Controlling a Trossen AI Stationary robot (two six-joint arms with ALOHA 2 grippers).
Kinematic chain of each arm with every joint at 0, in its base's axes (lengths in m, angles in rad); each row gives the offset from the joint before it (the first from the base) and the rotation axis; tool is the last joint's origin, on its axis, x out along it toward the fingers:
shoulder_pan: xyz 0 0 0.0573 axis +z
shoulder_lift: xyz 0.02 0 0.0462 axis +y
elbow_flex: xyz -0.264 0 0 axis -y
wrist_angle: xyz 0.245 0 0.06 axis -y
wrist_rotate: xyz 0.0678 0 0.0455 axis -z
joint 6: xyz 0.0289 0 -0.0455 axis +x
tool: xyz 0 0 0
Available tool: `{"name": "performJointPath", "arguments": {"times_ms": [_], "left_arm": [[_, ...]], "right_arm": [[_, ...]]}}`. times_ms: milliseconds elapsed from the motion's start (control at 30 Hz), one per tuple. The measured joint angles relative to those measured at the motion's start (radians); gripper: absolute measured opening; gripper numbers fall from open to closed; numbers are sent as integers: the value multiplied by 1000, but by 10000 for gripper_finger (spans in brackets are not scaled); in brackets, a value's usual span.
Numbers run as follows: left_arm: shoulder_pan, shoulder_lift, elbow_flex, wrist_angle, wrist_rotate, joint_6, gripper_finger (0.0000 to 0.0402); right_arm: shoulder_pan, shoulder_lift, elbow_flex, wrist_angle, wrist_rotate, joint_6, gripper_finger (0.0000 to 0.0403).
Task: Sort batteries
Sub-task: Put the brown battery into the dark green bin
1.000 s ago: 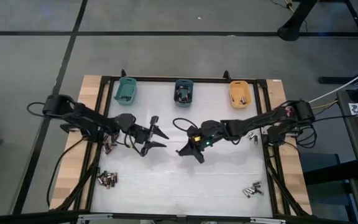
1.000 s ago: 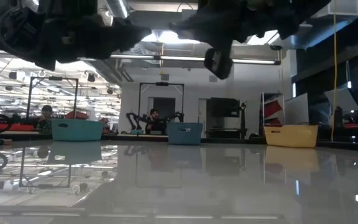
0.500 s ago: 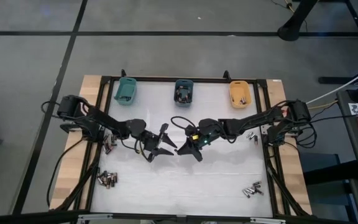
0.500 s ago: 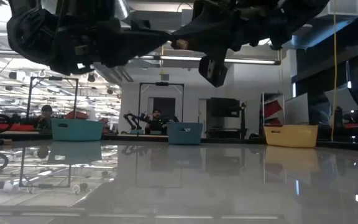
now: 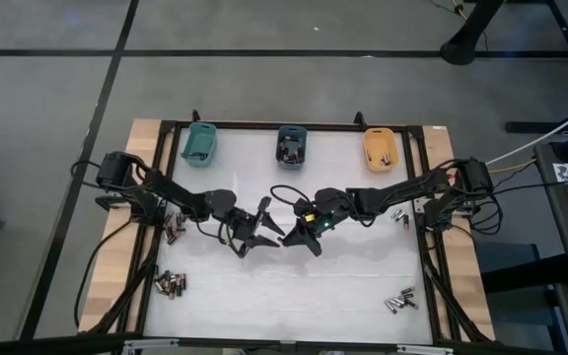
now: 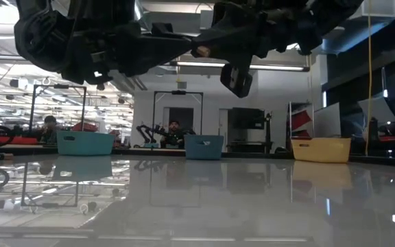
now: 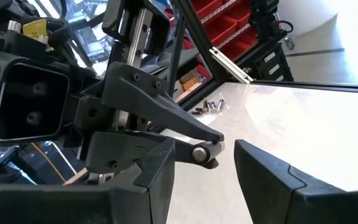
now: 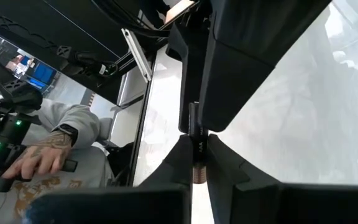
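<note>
Mid-table handoff: our right pincer (image 5: 286, 237) is clamped on one battery (image 7: 202, 154), end-on. We judge the cell light, rigid and slick, so take it across the bare middle of the barrel. Our left pincer (image 5: 261, 222) sits fingers apart right at that cell, not gripping yet. Loose batteries (image 5: 170, 285) lie near the table's (image 5: 294, 296) front left corner, more (image 5: 399, 299) at front right. Farther back sit the teal bin (image 5: 199, 143), blue bin (image 5: 291, 144) and orange bin (image 5: 380, 147).
</note>
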Motion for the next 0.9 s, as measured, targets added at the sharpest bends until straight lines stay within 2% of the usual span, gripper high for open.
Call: {"name": "performJointPath", "arguments": {"times_ms": [267, 900], "left_arm": [[0, 0, 0, 0, 0, 0, 148], [0, 0, 0, -10, 5, 0, 38]], "right_arm": [[0, 0, -1, -7, 0, -2, 21], [-5, -1, -1, -7, 23, -25, 21]]}}
